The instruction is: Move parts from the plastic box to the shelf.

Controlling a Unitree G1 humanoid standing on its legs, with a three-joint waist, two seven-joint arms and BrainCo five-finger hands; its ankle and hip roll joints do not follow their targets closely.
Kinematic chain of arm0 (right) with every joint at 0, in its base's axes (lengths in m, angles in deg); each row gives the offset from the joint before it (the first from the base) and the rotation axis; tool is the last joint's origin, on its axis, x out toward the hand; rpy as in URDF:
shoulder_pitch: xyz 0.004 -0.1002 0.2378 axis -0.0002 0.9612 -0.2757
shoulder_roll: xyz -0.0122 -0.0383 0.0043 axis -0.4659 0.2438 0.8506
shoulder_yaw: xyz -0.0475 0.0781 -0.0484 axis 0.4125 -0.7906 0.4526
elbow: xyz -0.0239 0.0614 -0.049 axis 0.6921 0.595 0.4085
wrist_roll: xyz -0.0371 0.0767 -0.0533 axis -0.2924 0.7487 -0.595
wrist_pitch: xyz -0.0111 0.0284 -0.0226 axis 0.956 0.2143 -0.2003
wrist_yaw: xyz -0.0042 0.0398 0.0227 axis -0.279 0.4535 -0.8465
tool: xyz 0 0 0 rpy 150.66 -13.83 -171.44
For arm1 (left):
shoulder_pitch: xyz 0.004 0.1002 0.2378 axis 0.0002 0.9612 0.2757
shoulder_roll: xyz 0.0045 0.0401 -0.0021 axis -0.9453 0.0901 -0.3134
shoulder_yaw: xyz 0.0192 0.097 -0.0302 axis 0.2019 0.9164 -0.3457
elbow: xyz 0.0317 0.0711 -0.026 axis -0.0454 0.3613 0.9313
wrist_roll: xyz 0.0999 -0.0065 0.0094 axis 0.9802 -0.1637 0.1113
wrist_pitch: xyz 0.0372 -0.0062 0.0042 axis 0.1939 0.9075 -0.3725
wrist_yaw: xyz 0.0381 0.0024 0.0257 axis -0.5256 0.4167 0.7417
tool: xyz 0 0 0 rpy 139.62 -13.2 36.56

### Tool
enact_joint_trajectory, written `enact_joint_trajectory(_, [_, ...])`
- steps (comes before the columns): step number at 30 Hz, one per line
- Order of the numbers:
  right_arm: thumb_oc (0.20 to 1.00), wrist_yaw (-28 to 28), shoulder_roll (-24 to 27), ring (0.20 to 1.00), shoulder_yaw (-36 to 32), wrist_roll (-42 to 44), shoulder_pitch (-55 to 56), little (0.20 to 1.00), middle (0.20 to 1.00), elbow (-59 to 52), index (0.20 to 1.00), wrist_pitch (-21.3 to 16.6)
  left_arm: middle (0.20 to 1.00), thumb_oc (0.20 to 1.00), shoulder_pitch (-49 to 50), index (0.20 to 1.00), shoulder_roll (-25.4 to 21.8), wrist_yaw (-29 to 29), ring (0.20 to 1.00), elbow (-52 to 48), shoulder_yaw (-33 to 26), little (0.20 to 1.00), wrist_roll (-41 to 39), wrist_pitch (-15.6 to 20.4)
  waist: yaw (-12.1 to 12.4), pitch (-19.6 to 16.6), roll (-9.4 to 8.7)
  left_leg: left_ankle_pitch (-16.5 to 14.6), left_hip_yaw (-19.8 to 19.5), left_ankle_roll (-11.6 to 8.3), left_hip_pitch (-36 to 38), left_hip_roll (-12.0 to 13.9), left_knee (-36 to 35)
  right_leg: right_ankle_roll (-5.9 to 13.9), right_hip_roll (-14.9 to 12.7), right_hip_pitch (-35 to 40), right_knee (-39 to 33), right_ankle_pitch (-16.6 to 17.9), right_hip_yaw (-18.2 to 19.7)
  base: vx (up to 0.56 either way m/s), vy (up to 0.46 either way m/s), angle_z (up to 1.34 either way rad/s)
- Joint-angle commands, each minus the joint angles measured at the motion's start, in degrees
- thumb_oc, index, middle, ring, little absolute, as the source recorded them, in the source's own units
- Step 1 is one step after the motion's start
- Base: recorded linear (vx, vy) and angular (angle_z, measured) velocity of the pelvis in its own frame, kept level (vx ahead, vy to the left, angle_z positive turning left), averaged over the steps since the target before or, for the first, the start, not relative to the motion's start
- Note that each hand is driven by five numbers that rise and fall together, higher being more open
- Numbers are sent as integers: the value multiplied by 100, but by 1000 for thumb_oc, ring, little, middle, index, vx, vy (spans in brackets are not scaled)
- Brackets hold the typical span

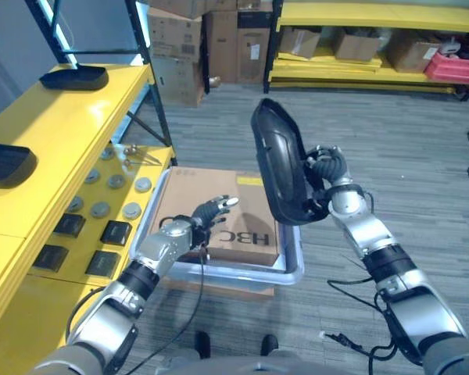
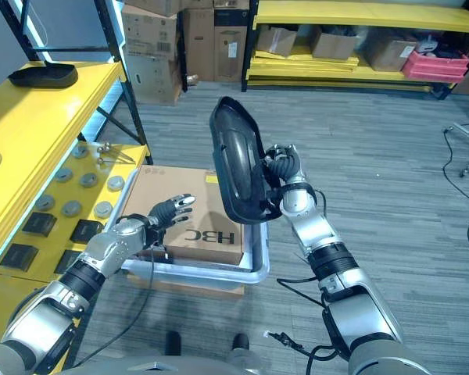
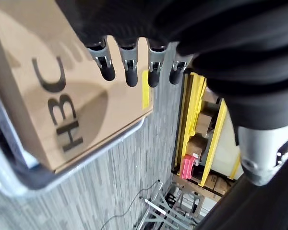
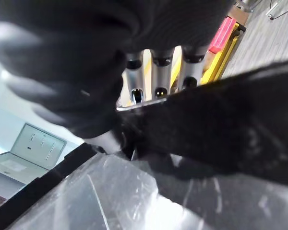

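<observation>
Grey plank floor [image 1: 422,156] underfoot, yellow racking [image 1: 375,16] stacked with cardboard boxes [image 1: 187,39] at twelve o'clock, more boxes at eleven.

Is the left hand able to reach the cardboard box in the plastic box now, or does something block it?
Probably yes. The left hand hovers open just above the cardboard box inside the plastic box, with nothing between them. The right hand holds the black part up, beside that path.
</observation>
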Motion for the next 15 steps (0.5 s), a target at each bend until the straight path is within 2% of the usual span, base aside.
enact_joint_trajectory(1, [200, 36, 153, 200, 33, 88, -427, 200, 200, 271, 200, -176, 1000, 1000, -144, 1000, -72, -12, 1000, 118, 314, 1000, -630, -271, 212, -401, -104, -100, 132, -156, -167, 265, 15, 426, -381, -69, 170, -42, 67, 69, 0, -11])
enact_joint_trajectory(2, [200, 99, 99, 200, 94, 111, -415, 200, 200, 289, 200, -119, 1000, 1000, -159, 1000, 7, -177, 1000, 51, 352, 1000, -1064, -351, 186, -422, -104, -109, 160, -150, -146, 262, 16, 432, -388, -66, 178, -41, 88, 60, 2, -8])
enact_joint_trajectory(7, [200, 239, 51, 200, 158, 29, -287, 200, 200, 228, 200, -44, 1000, 1000, -144, 1000, 30, -343, 1000, -173, 242, 1000, -1527, -259, 177, -456, -105, -130, 165, -141, -115, 258, 6, 428, -385, -55, 189, -63, 101, 45, 7, -2])
enact_joint_trajectory(15, [200, 535, -103, 200, 301, -82, -197, 200, 200, 251, 200, 60, 1000, 1000, -133, 1000, 26, -251, 1000, -593, 156, 1000, -1774, -232, 204, -483, -102, -142, 130, -135, -85, 256, -21, 418, -380, -31, 208, -115, 72, 10, 1, 0])
